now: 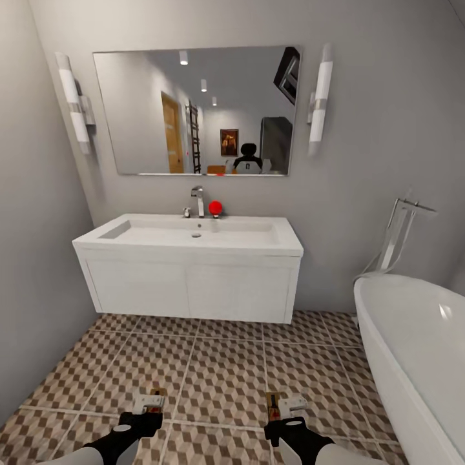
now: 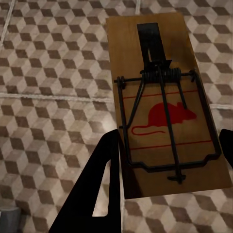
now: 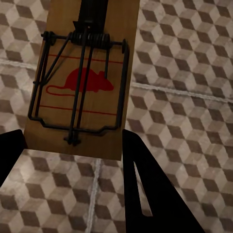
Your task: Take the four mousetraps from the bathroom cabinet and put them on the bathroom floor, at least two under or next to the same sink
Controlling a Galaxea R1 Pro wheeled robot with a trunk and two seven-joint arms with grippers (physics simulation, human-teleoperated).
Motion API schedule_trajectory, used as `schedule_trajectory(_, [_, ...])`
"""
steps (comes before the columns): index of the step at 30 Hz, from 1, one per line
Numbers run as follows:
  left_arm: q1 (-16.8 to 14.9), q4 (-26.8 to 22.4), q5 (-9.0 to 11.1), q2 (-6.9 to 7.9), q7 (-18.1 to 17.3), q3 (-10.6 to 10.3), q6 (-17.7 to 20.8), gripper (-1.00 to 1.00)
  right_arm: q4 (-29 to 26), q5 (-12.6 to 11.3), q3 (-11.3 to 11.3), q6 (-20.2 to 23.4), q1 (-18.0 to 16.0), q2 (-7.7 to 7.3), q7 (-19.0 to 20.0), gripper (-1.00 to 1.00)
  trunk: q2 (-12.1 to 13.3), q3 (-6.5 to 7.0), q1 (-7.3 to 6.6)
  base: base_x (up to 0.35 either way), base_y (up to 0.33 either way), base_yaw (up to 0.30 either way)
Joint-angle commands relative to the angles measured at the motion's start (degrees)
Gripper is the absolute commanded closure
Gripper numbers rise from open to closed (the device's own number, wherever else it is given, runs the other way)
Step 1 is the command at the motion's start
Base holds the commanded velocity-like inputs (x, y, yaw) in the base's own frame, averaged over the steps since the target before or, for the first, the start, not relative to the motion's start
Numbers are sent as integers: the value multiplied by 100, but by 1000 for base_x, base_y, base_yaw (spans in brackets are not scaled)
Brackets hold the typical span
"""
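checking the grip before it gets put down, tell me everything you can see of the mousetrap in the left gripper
The mousetrap is a flat rectangular board that looks like brown wood, printed with a red mouse silhouette and thin red lines. On top sit a dark wire frame, a coil spring and a black strip. It is held between the two black fingers of the left gripper, above the cube-patterned bathroom floor, not touching it. The wire bar lies flat; whether it is armed is unclear.

The bathroom sink (image 1: 194, 231) stands at twelve o'clock against the wall, a mirror (image 1: 197, 110) above it, the bathtub (image 1: 413, 349) at three o'clock. At six o'clock, two mousetraps (image 1: 155, 391) (image 1: 272, 400) hang side by side over the bathroom floor (image 1: 219, 368).
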Motion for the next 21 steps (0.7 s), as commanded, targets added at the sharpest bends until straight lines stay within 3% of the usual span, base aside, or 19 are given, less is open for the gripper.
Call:
schedule_trajectory(1, [-4,5,9,-12,36,-48,-19,100,-9,4,36,38,-2,2,-14,100,-44,-24,22,0,0,0])
schedule_trajectory(21, [-4,5,-5,-36,45,-47,-21,100,-8,4,28,-59,-2,2,-14,100,-846,-383,461,0,0,0])
